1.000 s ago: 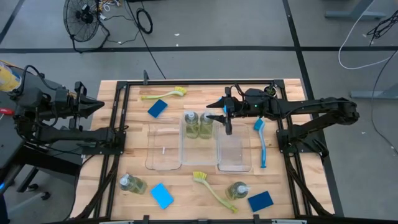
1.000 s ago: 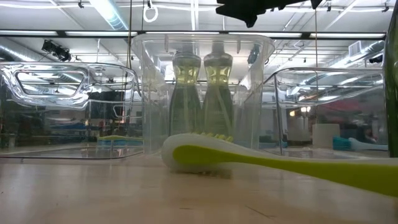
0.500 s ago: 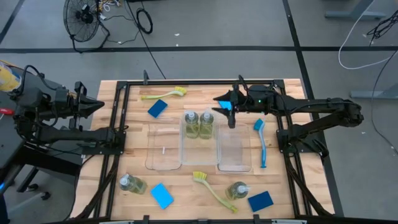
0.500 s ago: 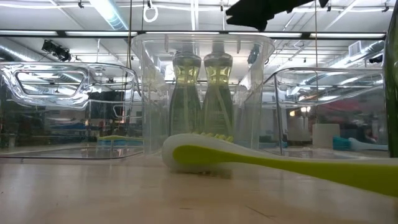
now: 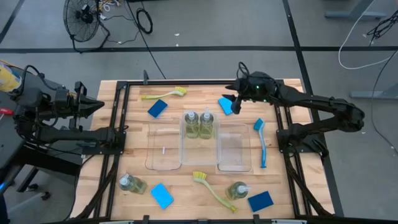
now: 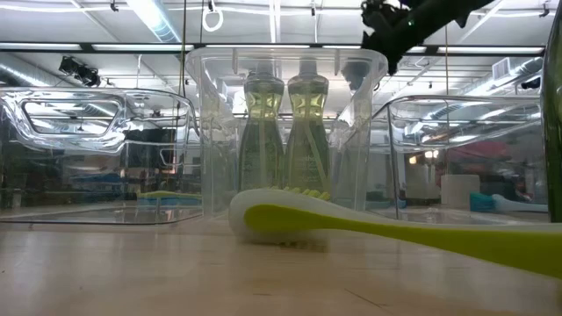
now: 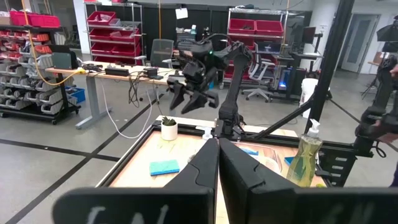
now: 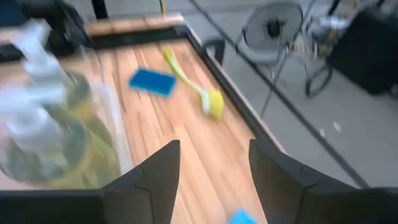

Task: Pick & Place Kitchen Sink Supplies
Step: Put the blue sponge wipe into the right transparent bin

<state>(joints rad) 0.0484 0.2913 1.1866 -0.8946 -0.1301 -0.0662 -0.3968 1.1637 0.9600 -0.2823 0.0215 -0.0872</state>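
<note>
My right gripper [image 5: 234, 104] [image 8: 214, 163] is open and hangs in the air over the table's far side, just right of a blue sponge [image 5: 224, 106]. It holds nothing. Two soap bottles [image 5: 191, 124] [image 5: 206, 124] stand in the middle clear tray [image 5: 199, 152]. Two more bottles [image 5: 132, 183] [image 5: 237, 190] stand near the near edge. Other blue sponges [image 5: 157, 108] [image 5: 162, 195] [image 5: 260, 200] lie flat on the wood. The blue brush [image 5: 261, 142] and two yellow-green brushes [image 5: 165, 94] [image 5: 211, 186] also lie on the table. My left gripper [image 5: 99, 106] [image 7: 218, 163] waits shut at the left edge.
Clear trays [image 5: 163, 149] [image 5: 234, 152] flank the middle one. A black frame [image 5: 118, 130] borders the wooden table. A small white cup [image 7: 168, 129] stands at the far right corner. Two bottles, two sponges and a brush are between the trays and the near edge.
My right gripper has moved from above the far ends of the middle and right trays toward the table's far right and has turned as it went. It now hangs beside the blue sponge it earlier covered from above. Its fingers stay open. Nothing on the table has shifted.
</note>
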